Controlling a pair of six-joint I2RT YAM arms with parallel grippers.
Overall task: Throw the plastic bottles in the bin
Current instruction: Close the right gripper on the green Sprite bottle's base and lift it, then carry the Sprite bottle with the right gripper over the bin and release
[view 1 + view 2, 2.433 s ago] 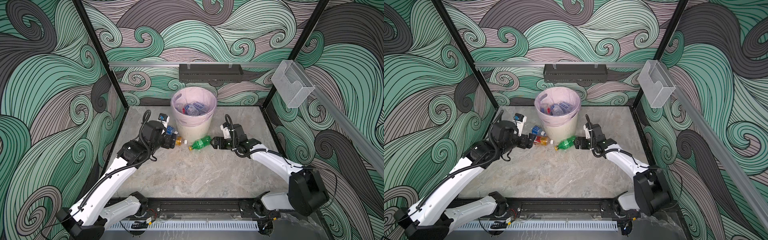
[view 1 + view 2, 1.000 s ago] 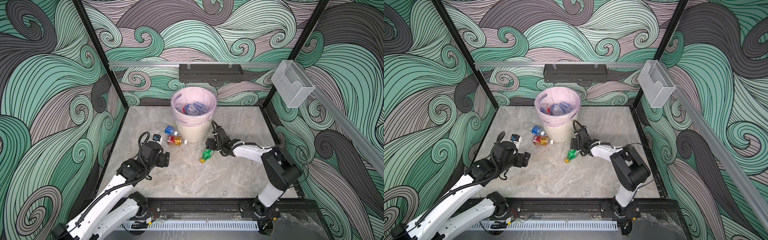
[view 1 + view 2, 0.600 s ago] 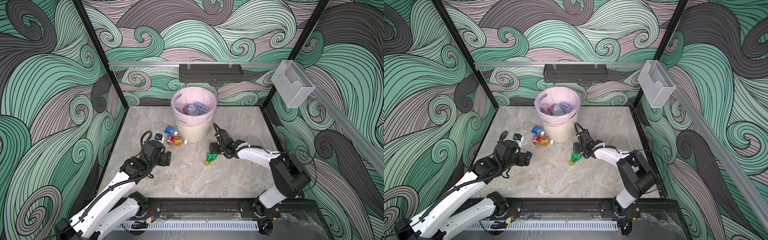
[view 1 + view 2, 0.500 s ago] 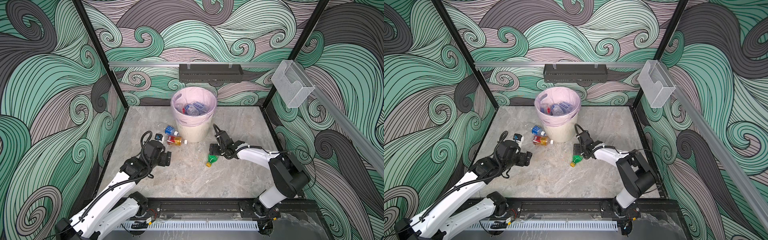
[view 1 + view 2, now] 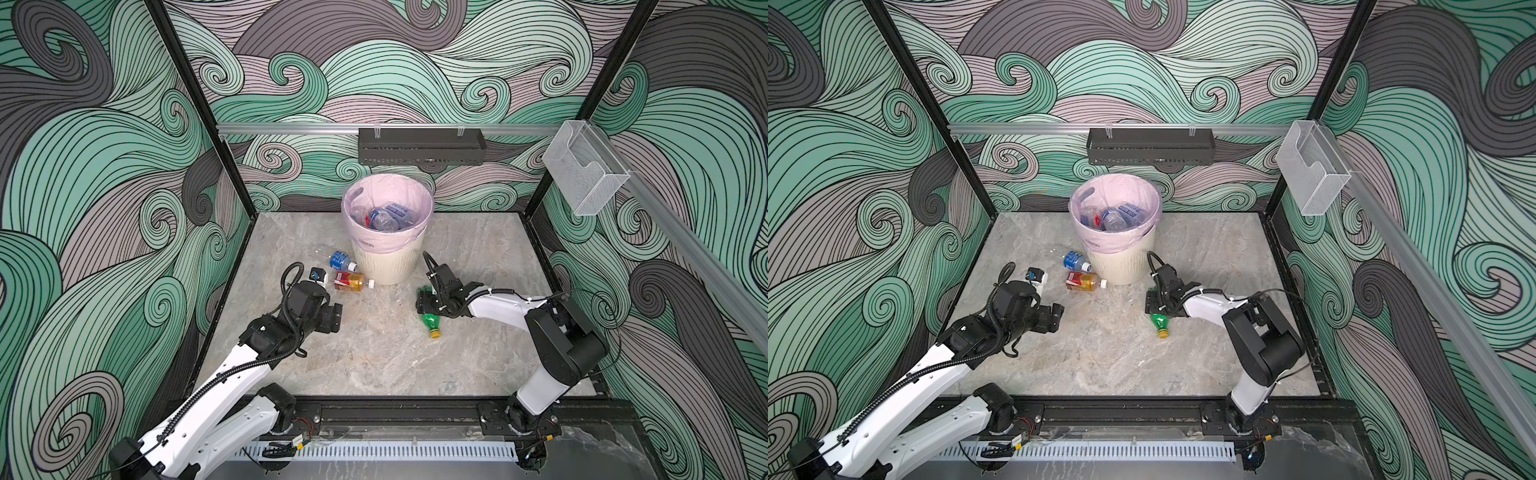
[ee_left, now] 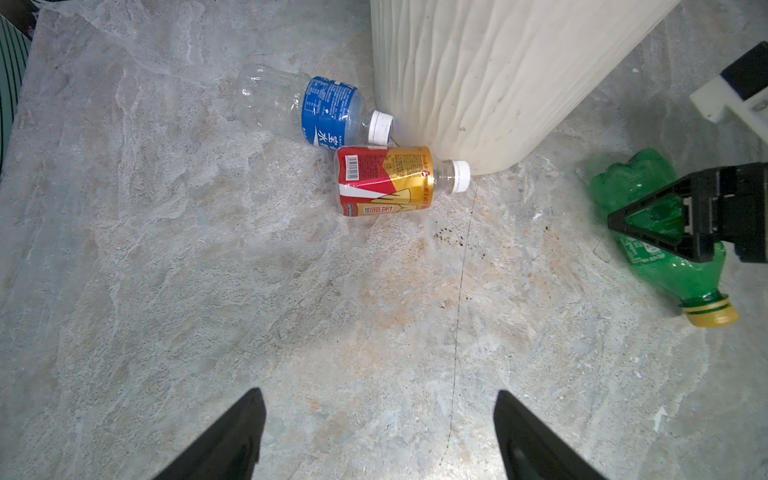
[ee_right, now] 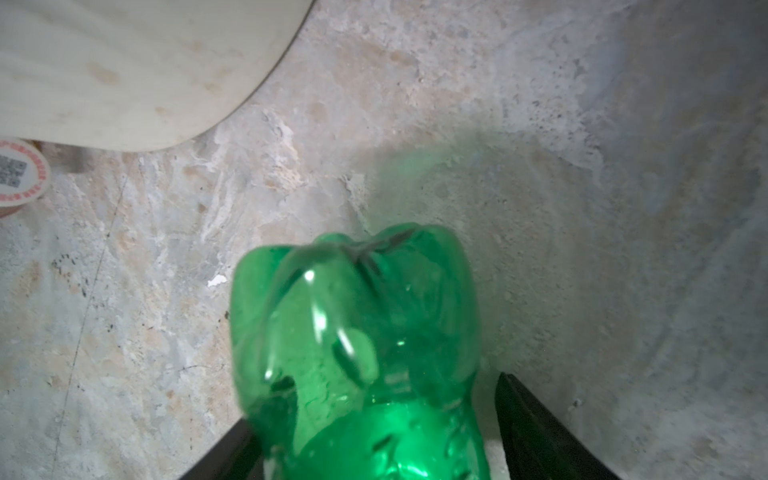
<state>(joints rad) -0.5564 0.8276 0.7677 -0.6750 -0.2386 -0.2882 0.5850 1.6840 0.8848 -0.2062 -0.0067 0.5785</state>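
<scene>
Walls (image 5: 95, 174) carry swirling green, grey and mauve waves. The floor (image 5: 374, 365) is grey marbled stone. A black shelf (image 5: 422, 146) hangs on the far wall, a clear box (image 5: 584, 176) on the right.

Both top views: high, front, looking down over my whole tabletop (image 5: 374, 365). My wrist cameras: low, close to it; both share green bottle (image 7: 353, 332), bin (image 6: 478, 83) foot.

My table (image 5: 374, 361) is grey stone. The tall cream bin (image 5: 388, 266) stands on it near the back. A blue-label bottle (image 5: 341, 261) and a red-and-gold bottle (image 5: 349, 281) lie on their sides, close together, just beside the bin. A green bottle (image 5: 430, 322) with a yellow cap lies near the bin's other side.
</scene>
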